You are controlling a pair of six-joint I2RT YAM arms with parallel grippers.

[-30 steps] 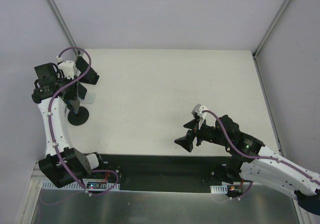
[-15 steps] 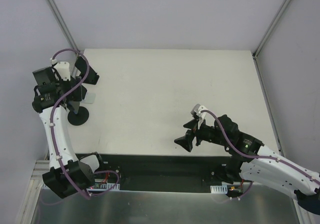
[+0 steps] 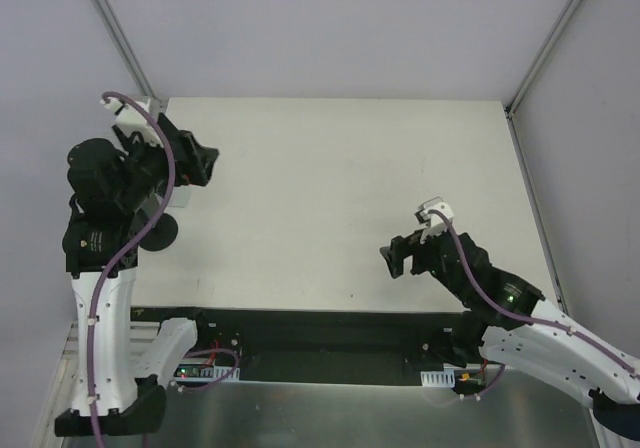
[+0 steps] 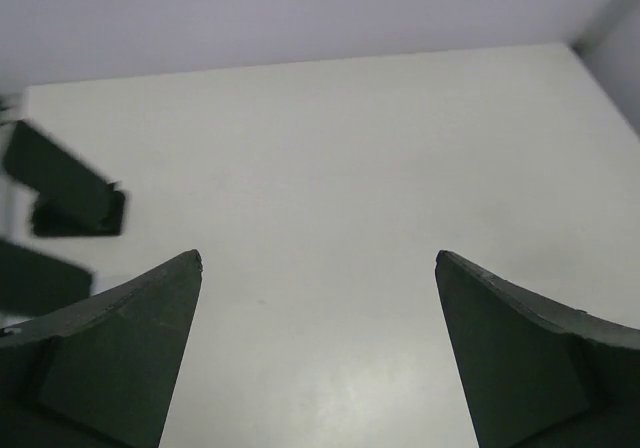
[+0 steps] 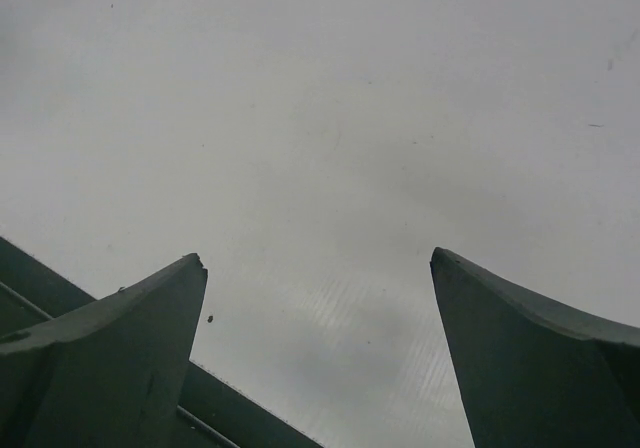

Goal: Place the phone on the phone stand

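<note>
The phone stand point(image 3: 163, 231) shows its round black base at the table's left edge. In the top view my raised left wrist hides the phone. In the left wrist view a black tilted slab point(image 4: 58, 171), which looks like the phone, sits at the far left. Blurred dark stand parts point(image 4: 82, 215) lie under it, and how it rests I cannot tell. My left gripper point(image 3: 200, 161) point(image 4: 318, 258) hangs open and empty, to the right of the slab and apart from it. My right gripper point(image 3: 396, 259) point(image 5: 318, 256) is open and empty above the table's near right part.
The white table point(image 3: 340, 168) is walled at the back and on both sides. A dark strip point(image 5: 120, 368) at the table's near edge lies under my right arm. Purple cables point(image 3: 160, 168) loop along both arms.
My left gripper opened, let go of the phone, then lifted and swung right, away from the stand. My right gripper drew back to the right and turned.
</note>
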